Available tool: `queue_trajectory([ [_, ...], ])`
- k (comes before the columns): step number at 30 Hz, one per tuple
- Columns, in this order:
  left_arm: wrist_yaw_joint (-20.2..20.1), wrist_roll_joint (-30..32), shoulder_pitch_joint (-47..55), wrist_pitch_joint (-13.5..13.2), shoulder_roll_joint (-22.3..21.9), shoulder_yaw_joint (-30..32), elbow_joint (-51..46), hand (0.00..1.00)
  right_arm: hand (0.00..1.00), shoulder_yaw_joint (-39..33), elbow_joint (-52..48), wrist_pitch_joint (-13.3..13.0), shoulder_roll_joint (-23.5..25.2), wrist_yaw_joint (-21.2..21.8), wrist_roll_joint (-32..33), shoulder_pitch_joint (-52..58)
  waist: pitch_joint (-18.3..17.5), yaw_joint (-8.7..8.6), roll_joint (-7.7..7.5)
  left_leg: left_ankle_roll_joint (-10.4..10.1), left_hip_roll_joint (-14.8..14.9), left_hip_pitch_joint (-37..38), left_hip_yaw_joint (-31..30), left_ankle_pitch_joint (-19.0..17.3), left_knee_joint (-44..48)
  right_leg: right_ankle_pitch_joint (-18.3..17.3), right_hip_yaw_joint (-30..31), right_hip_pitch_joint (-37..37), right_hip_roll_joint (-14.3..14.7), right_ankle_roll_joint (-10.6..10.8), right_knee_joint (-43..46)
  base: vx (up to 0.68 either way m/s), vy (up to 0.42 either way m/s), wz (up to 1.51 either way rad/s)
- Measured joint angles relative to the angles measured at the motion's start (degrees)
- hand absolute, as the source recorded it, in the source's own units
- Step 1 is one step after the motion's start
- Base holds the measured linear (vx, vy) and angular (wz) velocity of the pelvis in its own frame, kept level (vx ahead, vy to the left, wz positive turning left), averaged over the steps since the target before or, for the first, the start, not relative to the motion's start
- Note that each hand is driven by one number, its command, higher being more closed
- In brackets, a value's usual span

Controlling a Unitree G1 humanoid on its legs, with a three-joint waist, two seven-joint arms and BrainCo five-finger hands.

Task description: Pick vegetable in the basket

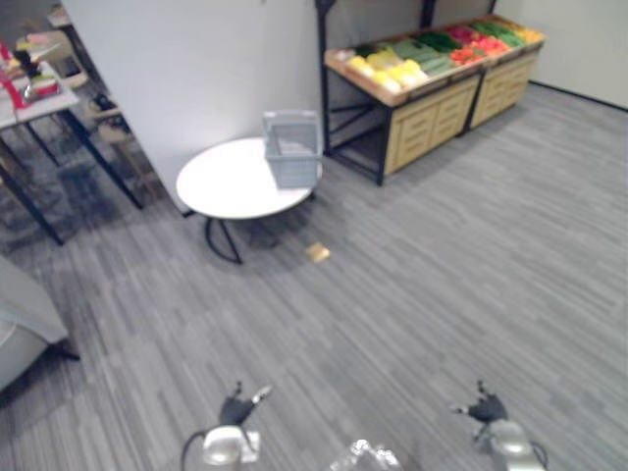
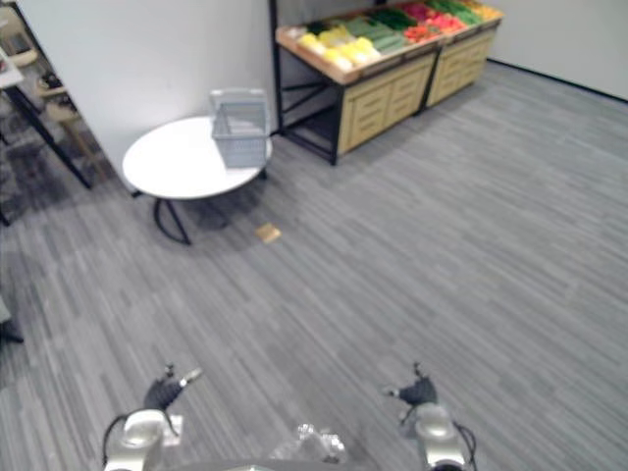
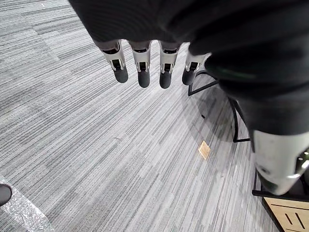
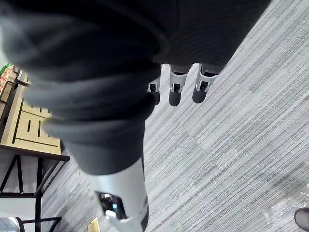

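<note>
Left eye view, sweeping from the left: the left hand (image 1: 234, 410) hangs low over the grey striped carpet floor (image 1: 412, 294), and its wrist view shows the fingers (image 3: 143, 72) straight and loose, holding nothing. Further up stands the round white table (image 1: 231, 182), with the grey plastic basket (image 1: 291, 149) on its right edge. A small tan scrap (image 1: 317, 252) lies on the floor just in front of it. To the right, the wooden produce stand (image 1: 432, 118) carries yellow, green and red vegetables (image 1: 432, 47), well apart from both hands. The right hand (image 1: 484, 407) hangs low too, its fingers (image 4: 175, 94) straight and empty.

By my reading this is the approach, with nothing picked yet. The next move calls for crossing the floor to the stand before any reach.

The basket's inside is hard to make out, the vegetables are too small to name, and the stand's far end runs off the right eye view's top edge.
</note>
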Motion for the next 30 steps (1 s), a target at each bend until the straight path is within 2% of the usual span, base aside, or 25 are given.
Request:
queue_trajectory([
  [5, 0.0, 0.0, 0.8, 0.0, 0.0, 0.0, 0.0, 0.00, 0.00, 1.9, -0.4, 0.0, -0.4, 0.7, -0.4, 0.1, 0.8, -0.23, -0.09, 0.0, 0.2, 0.0, 0.2, -0.3, 1.0, 0.0, 0.1, 0.4, 0.1, 0.0, 0.1, -0.04, -0.017, -0.01],
  [22, -0.1, -0.8, 0.8, 0.0, 0.0, 0.2, 0.0, 0.00, 0.00, 1.8, -2.2, 0.1, -0.5, 1.3, -0.4, 1.2, 0.7, -1.24, 0.21, -0.3, 0.7, -0.2, 1.3, -0.5, 0.8, -0.1, 0.7, -0.2, 0.6, -0.1, 0.2, 0.00, -0.008, -0.02],
  [30, -0.6, -1.1, 0.8, 0.0, 0.8, 0.3, -0.2, 0.00, 0.00, -0.7, -2.2, 0.3, -2.0, 1.4, -0.3, 1.2, 0.6, -1.29, 0.34, -0.3, 0.8, -1.2, 0.7, -0.5, 0.7, -1.1, -0.2, -1.5, 0.6, -0.4, 1.1, 0.00, -0.014, 0.05],
])
